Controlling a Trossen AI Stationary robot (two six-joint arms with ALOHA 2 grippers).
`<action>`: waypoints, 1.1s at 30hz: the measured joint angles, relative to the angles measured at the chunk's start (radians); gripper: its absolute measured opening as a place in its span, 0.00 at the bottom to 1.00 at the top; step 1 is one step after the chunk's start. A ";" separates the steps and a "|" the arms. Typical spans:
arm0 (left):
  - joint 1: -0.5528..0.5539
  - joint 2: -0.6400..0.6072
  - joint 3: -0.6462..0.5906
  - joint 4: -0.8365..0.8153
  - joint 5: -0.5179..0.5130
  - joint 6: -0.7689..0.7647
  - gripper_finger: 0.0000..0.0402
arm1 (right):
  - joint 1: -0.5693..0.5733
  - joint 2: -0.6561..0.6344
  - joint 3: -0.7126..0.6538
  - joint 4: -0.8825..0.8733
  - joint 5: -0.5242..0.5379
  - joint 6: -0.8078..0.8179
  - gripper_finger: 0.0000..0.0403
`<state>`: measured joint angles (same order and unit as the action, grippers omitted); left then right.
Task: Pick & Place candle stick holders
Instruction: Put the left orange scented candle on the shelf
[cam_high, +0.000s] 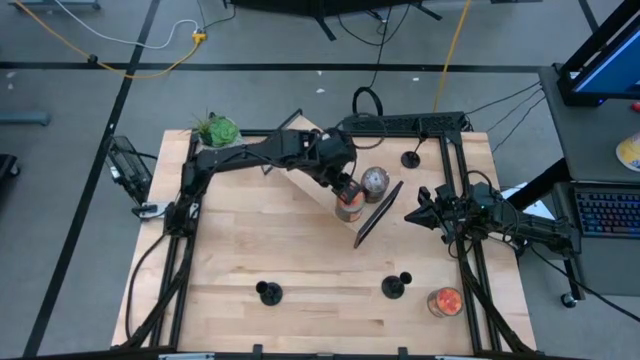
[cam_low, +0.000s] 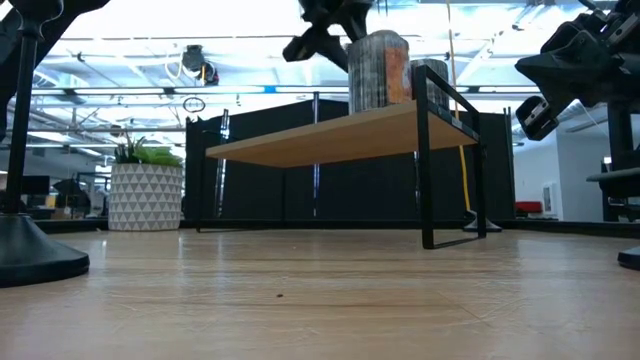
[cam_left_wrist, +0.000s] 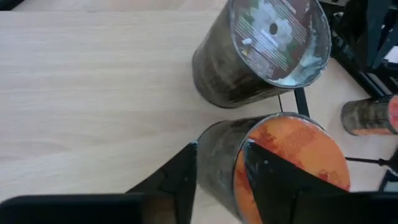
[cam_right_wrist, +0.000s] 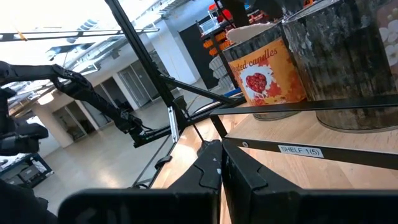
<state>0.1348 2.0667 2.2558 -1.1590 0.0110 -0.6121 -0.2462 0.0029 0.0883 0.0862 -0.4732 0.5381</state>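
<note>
Three black candle stick holders stand on their round bases: one (cam_high: 268, 292) near the front left, one (cam_high: 396, 286) near the front right, one (cam_high: 411, 158) at the far right. My left gripper (cam_high: 345, 190) is over a wooden shelf (cam_high: 315, 180). It is open astride the rim of an upright orange-topped jar (cam_left_wrist: 280, 162), next to a grey-topped jar (cam_left_wrist: 261, 50). My right gripper (cam_high: 415, 213) hangs shut at the table's right, holding nothing. My left gripper comes slanting down from the table's left. One finger (cam_left_wrist: 180, 180) stands outside the orange-topped jar's wall (cam_left_wrist: 214, 162) and the other (cam_left_wrist: 267, 180) over its top. I cannot tell whether either finger touches the jar. The jar stands upright on the shelf.
A third jar (cam_high: 445, 301) stands at the table's front right corner. A potted plant (cam_high: 215, 130) sits at the far left. The shelf's black frame (cam_low: 428, 170) rises from the table. Bare wood lies between the shelf and the front holders.
</note>
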 joint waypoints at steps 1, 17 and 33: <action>0.005 -0.004 0.008 -0.001 0.020 0.002 0.37 | 0.000 0.000 0.000 0.000 0.000 0.000 0.00; -0.107 -0.093 -0.030 -0.258 -0.115 -0.141 0.26 | 0.000 0.000 0.000 0.000 -0.001 0.000 0.00; -0.120 -0.088 -0.209 0.009 -0.031 -0.088 0.07 | 0.000 0.000 0.000 0.000 -0.002 0.056 0.00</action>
<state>0.0147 1.9788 2.0468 -1.1501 -0.0199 -0.7006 -0.2459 0.0032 0.0883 0.0864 -0.4755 0.5941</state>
